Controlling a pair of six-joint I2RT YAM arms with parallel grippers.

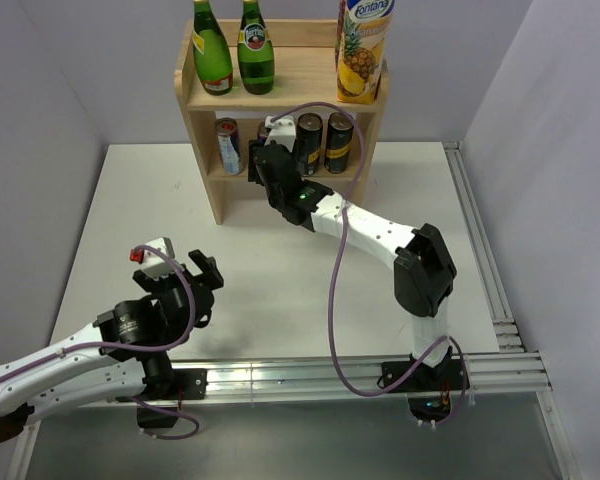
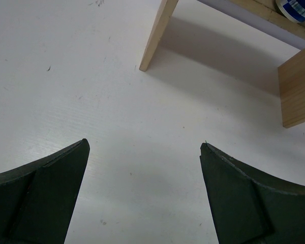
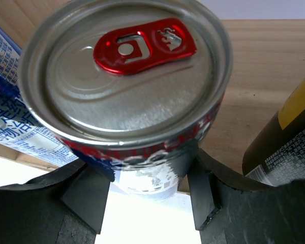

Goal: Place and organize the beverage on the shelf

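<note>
The light-wood shelf [image 1: 302,82] stands at the back of the table. Two green bottles [image 1: 212,52] and a juice carton [image 1: 362,50] stand on its top board. A blue-and-silver can [image 1: 228,146] and two dark cans [image 1: 324,142] stand on the lower tier. My right gripper [image 1: 270,160] reaches into the lower tier and is shut on a red-and-silver can [image 3: 127,76] with a red tab, held upright between the blue can [image 3: 10,117] and a dark can [image 3: 290,132]. My left gripper [image 1: 195,272] is open and empty over the table in front of the shelf.
In the left wrist view the shelf's left side panel [image 2: 157,33] and right panel [image 2: 297,91] rise from the white table, with my open left gripper [image 2: 144,147] short of them. A metal rail [image 1: 480,260] runs along the table's right edge.
</note>
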